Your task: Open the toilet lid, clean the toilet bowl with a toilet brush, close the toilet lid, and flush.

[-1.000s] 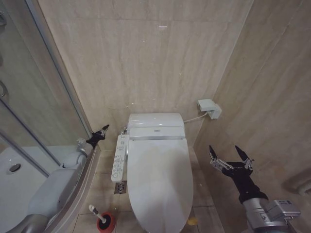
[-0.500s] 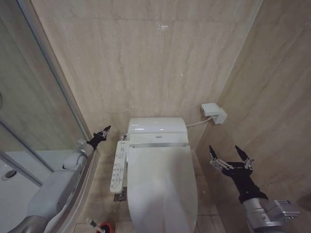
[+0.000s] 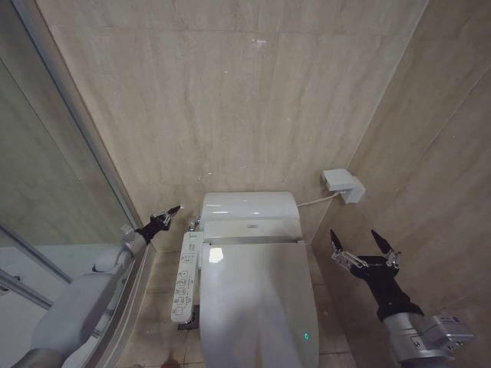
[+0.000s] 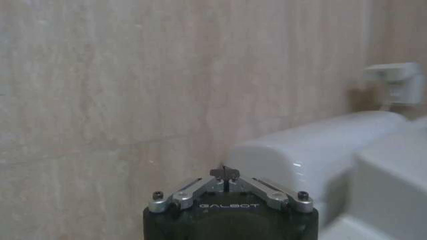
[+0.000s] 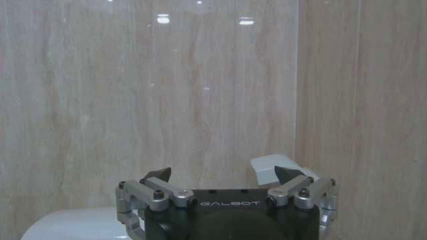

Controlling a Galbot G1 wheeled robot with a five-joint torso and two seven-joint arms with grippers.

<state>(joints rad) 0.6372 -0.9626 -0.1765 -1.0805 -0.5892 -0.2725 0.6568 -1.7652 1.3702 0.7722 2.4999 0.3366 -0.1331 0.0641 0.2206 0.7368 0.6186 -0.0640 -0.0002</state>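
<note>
Toilet lid [image 3: 257, 307] lying shut; you've only the flush left. Left gripper [image 3: 170, 214] hanging pinched closed, right gripper [image 3: 364, 244] waiting, jaws spread.

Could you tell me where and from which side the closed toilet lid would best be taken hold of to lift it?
Probably the near front edge of the toilet lid: it lies flat and shut, hinged at the tank end by the wall, so the free edge faces the robot. The open right pincer, hovering beside the lid's right side, looks best placed to hook under it; the shut left pincer sits near the hinge.
</note>
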